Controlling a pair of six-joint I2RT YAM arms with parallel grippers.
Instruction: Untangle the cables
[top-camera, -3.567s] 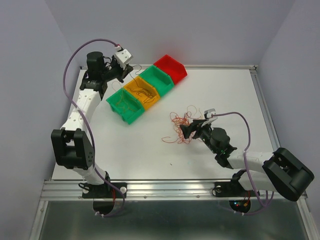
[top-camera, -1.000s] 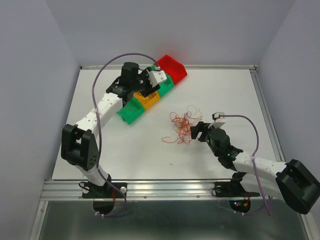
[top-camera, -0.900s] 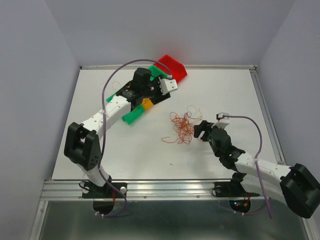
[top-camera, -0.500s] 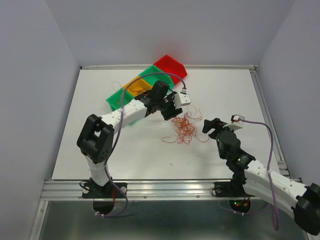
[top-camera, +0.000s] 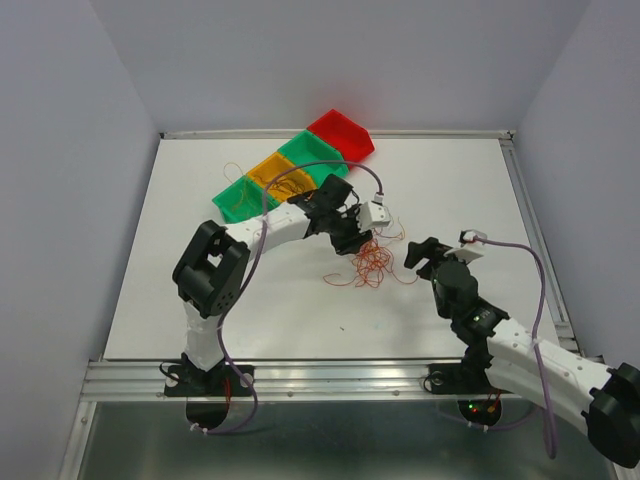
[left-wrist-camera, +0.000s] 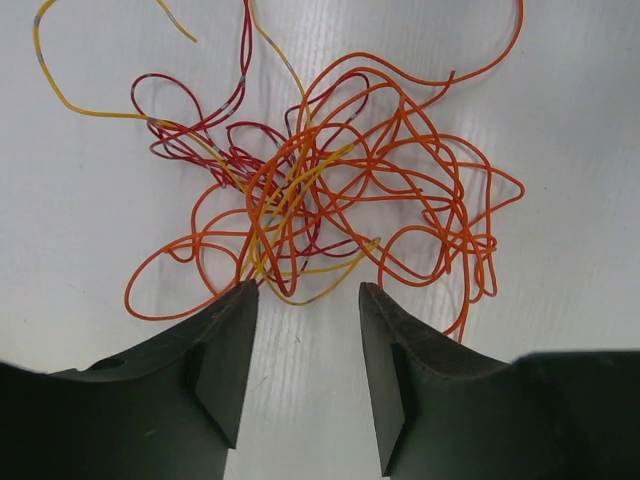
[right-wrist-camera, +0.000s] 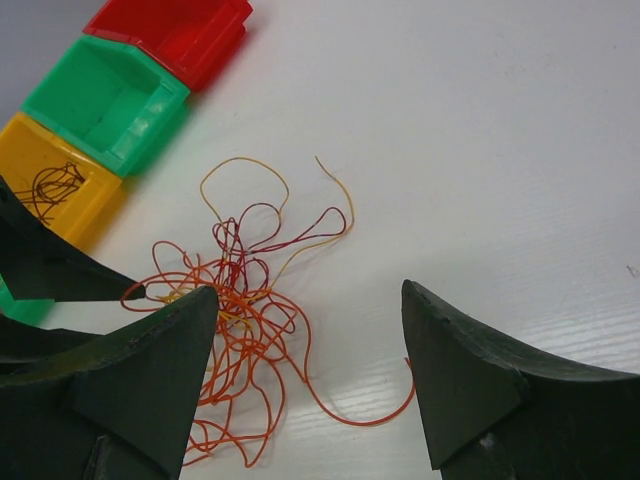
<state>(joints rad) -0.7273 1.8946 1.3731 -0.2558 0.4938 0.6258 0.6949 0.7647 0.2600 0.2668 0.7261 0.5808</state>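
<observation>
- One knot of cables (top-camera: 371, 259) — orange, red, yellowish — lies mid-scene on the table (top-camera: 450, 180), right of the bins (top-camera: 300, 165).
- Left gripper (left-wrist-camera: 305, 335) hangs over the knot's left side, jaws partly apart, nothing between them.
- Right gripper (right-wrist-camera: 310, 350) sits just right of it, jaws wide, empty.
- Step, I judge: choosing a strand — next needs one loose outer loop pinched.

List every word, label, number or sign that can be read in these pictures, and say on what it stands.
None can be read: the bins, the table and the arms show no words, numbers or signs.
Grey bands on some cables are plain marks, not characters.
</observation>
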